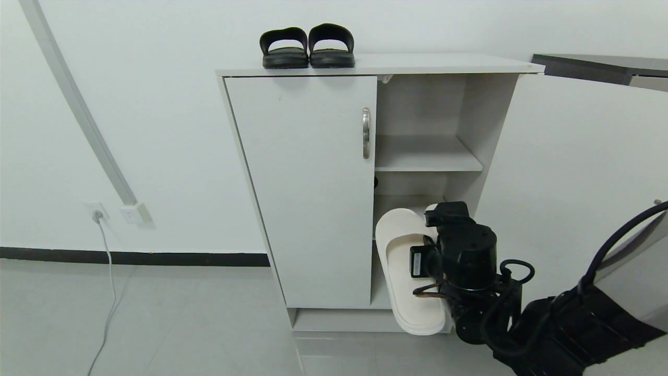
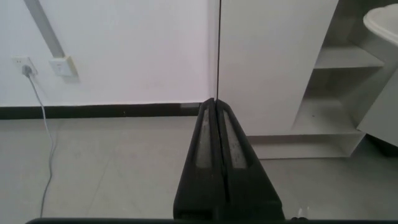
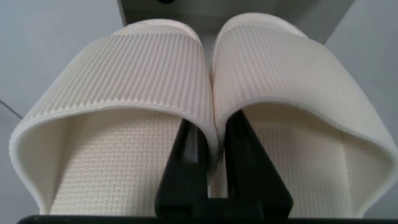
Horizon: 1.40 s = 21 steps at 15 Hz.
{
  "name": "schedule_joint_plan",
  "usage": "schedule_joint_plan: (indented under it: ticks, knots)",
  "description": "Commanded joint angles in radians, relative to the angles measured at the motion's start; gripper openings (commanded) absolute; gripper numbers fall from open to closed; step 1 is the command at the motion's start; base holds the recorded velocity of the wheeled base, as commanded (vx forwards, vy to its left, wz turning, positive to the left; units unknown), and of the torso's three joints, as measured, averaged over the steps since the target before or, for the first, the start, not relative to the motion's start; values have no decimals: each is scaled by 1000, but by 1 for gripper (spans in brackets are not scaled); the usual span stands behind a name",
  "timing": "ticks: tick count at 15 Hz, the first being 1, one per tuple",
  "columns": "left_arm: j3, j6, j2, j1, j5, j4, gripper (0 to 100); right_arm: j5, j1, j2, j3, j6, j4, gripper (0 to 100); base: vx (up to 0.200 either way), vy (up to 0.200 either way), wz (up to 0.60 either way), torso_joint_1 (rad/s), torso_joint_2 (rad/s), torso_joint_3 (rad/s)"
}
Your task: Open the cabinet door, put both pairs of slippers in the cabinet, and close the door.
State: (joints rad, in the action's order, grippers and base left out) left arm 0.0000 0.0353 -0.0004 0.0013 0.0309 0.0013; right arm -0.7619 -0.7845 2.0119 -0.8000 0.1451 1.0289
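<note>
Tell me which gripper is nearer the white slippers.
Right. The right gripper is shut on the white slippers, at the open side of the cabinet. The left gripper, shut, is apart from them, out over the floor.

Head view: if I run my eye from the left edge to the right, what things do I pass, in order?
Wall socket → black slippers on top of the cabinet → handle of the closed door → white slippers → open cabinet door.
</note>
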Motion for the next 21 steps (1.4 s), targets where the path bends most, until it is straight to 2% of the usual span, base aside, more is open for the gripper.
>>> schedule_joint_plan:
  ticks: [1,3,5,13,17,21]
  knots:
    - [0,0,2,0,0,0,0,-14,-2,82,-97,48,-44,0,0,0,0,0,0,0]
    - [0,0,2,0,0,0,0,-45,-4,107,-176,108,-136,0,0,0,0,0,0,0]
    - [0,0,2,0,-2,2,0,-46,-9,117,-196,117,-158,0,0,0,0,0,0,0]
    - [0,-2,2,0,-2,2,0,-48,-9,151,-200,116,-153,0,0,-200,0,4,5,1]
    - [0,0,0,0,-2,0,0,-34,-4,238,-304,94,-156,0,0,0,0,0,0,0]
    - [0,0,0,0,-2,0,0,21,-4,266,-291,99,-144,0,0,0,0,0,0,0]
